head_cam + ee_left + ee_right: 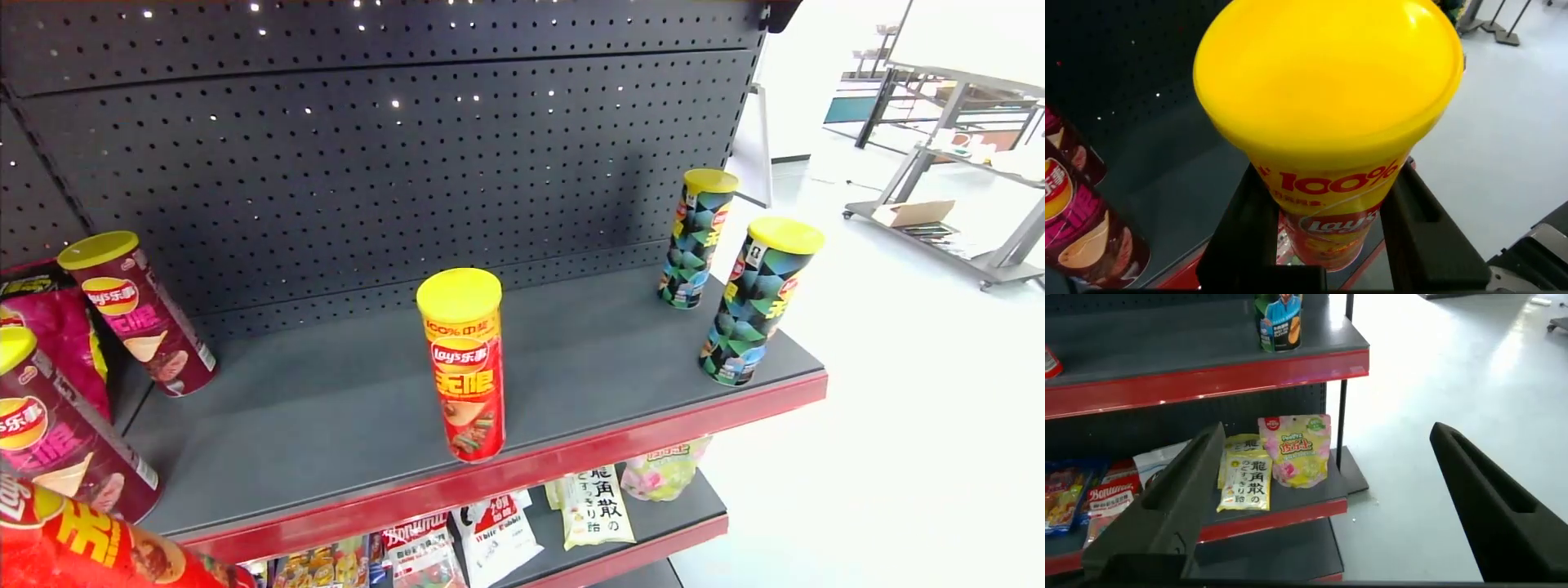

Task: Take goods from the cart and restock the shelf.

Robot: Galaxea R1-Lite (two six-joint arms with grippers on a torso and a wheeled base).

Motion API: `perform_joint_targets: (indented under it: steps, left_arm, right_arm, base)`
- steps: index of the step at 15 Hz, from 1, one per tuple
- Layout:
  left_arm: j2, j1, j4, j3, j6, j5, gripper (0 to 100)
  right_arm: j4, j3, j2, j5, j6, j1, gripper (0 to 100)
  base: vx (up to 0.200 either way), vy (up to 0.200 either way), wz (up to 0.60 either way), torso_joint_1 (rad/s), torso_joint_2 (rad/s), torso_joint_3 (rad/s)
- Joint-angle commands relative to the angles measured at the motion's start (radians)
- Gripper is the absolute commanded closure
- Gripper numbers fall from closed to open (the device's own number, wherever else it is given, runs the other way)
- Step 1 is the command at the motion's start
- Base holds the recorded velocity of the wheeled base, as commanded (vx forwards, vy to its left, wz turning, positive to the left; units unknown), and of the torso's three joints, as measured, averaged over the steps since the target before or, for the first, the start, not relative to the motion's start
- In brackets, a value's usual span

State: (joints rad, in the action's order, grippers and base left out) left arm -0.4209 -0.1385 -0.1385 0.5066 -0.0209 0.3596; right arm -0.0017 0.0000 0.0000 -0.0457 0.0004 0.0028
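middle can point(461, 367): red body, yellow lid
held can point(1331, 106): red body, yellow lid
left cans point(139, 314): maroon, yellow-green lids
right cans point(759, 302): teal, black and yellow facets, yellow lids
shelf point(343, 408): dark grey board, red front edge
back panel point(367, 163): dark grey, dotted with holes

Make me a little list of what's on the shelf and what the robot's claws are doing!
Left claw: shut on a red chip can with a yellow lid
Right claw: open, holding nothing
Middle of shelf: standing red can, near the front edge
Left of shelf: back maroon can, front maroon can
Right of shelf: back patterned can, front patterned can
Lower shelf: snack bags
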Motion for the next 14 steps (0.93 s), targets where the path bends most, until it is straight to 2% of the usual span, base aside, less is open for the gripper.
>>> perform_joint_targets:
  steps: [1, 4, 8, 13, 14]
  left_arm:
    - [-0.016, 0.000, 0.007, -0.002, 0.001, -0.001, 100]
    - [-0.072, 0.000, 0.025, 0.007, 0.001, -0.001, 100]
    - [-0.303, 0.000, 0.165, 0.023, -0.001, 0.001, 100]
    - [-0.607, -0.003, 0.292, 0.107, -0.048, 0.004, 100]
    - [-0.665, -0.003, 0.336, 0.110, -0.068, 0.002, 100]
  right_arm:
    - [0.000, 0.000, 0.002, 0.000, 0.001, 0.000, 0]
    - [0.000, 0.000, 0.002, 0.000, 0.001, -0.001, 0]
    - [0.000, 0.000, 0.002, 0.000, 0.001, -0.001, 0]
    - [0.000, 0.000, 0.002, 0.000, 0.001, 0.000, 0]
    - [0.000, 0.000, 0.002, 0.000, 0.001, -0.001, 0]
  base:
    - [0.000, 0.000, 0.00, 0.000, 0.00, 0.000]
    - [0.000, 0.000, 0.00, 0.000, 0.00, 0.000]
    - [0.000, 0.000, 0.00, 0.000, 0.00, 0.000]
    - [0.000, 0.000, 0.00, 0.000, 0.00, 0.000]
    - [0.000, 0.000, 0.00, 0.000, 0.00, 0.000]
